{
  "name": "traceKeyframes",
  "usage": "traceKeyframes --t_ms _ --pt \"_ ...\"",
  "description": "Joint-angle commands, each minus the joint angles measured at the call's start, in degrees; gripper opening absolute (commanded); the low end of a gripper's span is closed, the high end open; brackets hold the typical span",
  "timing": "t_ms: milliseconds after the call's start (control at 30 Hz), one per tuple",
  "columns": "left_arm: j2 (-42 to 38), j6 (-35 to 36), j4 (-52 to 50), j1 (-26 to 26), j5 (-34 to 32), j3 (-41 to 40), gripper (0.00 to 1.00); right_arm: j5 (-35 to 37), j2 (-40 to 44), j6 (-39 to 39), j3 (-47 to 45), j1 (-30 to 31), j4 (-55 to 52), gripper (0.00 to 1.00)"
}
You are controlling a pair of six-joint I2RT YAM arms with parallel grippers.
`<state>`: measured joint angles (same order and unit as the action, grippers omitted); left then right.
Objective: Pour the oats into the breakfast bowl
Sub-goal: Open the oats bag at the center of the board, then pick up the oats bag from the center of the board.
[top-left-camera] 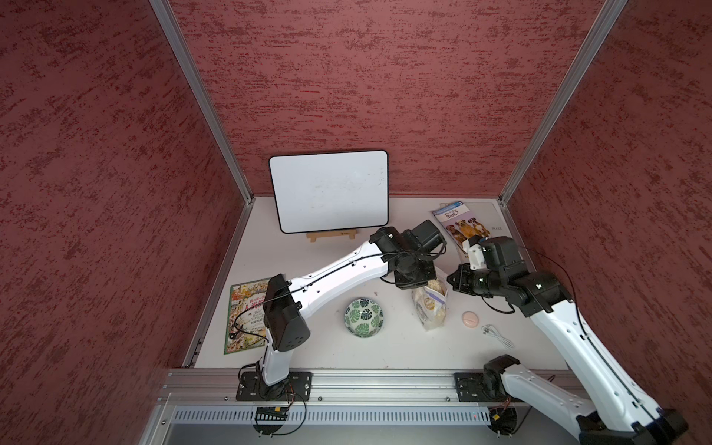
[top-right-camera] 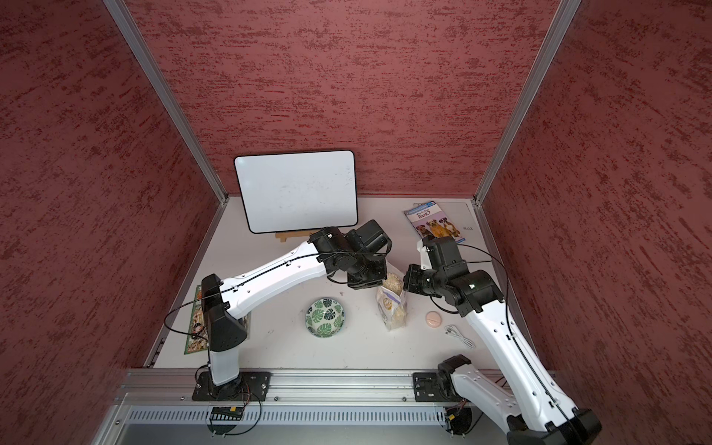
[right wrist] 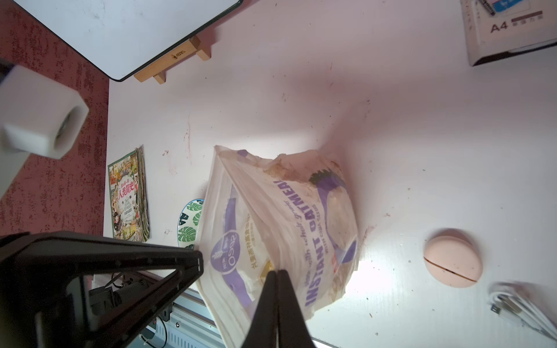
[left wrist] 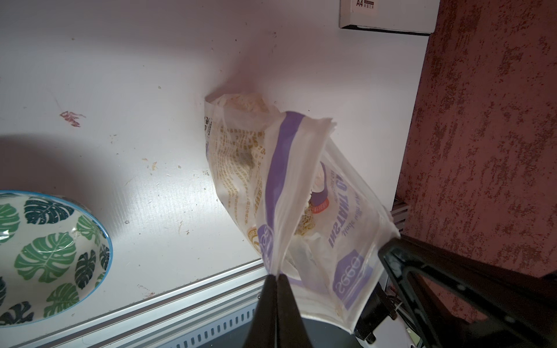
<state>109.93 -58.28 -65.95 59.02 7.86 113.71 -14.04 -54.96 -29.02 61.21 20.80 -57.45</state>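
Now, oats bag (top-left-camera: 430,306): it stands up on the white bench (top-left-camera: 385,346), a little right of the middle in both top views. Its top is open, and pale flakes show inside. The label is white and purple.
Left end effector (left wrist: 275,275): it is clenched tight on a fold of the bag's top edge, next to the purple stripe. You see this low in the middle of the left wrist view.
Right end effector (right wrist: 278,272): it is clenched too, pinching the bag's edge, low in the middle of the right wrist view. In both top views it reaches the bag's top from the right side.
Breakfast bowl (top-left-camera: 363,317): it is white with green leaves. It sits on the bench to the left of the bag in both top views, near it but not touching.
Crumbs (left wrist: 153,165): a few small bits lie on the bench between the bowl and the bag.
Pink disc (top-left-camera: 470,319): it is small and round and lies just right of the bag.
White cable (top-left-camera: 497,336): it lies curled up, right of the disc.
Whiteboard (top-left-camera: 329,191): it leans on a wooden stand (top-left-camera: 332,235) at the back, above the middle.
Dog book (top-left-camera: 462,225): it lies at the back right.
Picture book (top-left-camera: 246,316): it lies at the left edge of the bench, partly under the left arm.
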Motion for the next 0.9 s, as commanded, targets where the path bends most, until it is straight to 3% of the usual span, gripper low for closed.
traceKeyframes --t_ms 0,33,100,200,367,600,867 --pt "0.1 0.19 -0.31 -0.34 2.04 3.33 0.0 -3.5 0.56 0.89 2.38 0.19 6.16 0.0" --pt "0.75 0.51 -0.04 -0.39 2.55 3.99 0.03 -4.37 0.74 0.89 1.97 0.22 6.69 0.0" --pt "2.04 1.06 0.19 -0.4 3.18 5.68 0.18 -5.62 1.46 0.59 1.14 0.46 7.68 0.0" --pt "5.06 2.48 -1.47 -0.66 3.93 9.81 0.29 -6.72 2.8 -0.06 -0.01 0.56 8.72 0.0" --pt "8.28 4.73 -6.73 -0.67 1.0 15.18 0.34 -6.84 4.33 -1.7 -1.91 0.73 9.26 0.0" --pt "5.56 6.42 -10.19 -1.43 -4.23 15.17 0.42 -5.92 4.8 -2.43 -2.97 0.78 9.5 0.0" --pt "5.17 6.17 -10.03 -1.41 -4.15 14.66 0.47 -6.26 3.83 -2.54 -2.78 0.91 10.47 0.0"
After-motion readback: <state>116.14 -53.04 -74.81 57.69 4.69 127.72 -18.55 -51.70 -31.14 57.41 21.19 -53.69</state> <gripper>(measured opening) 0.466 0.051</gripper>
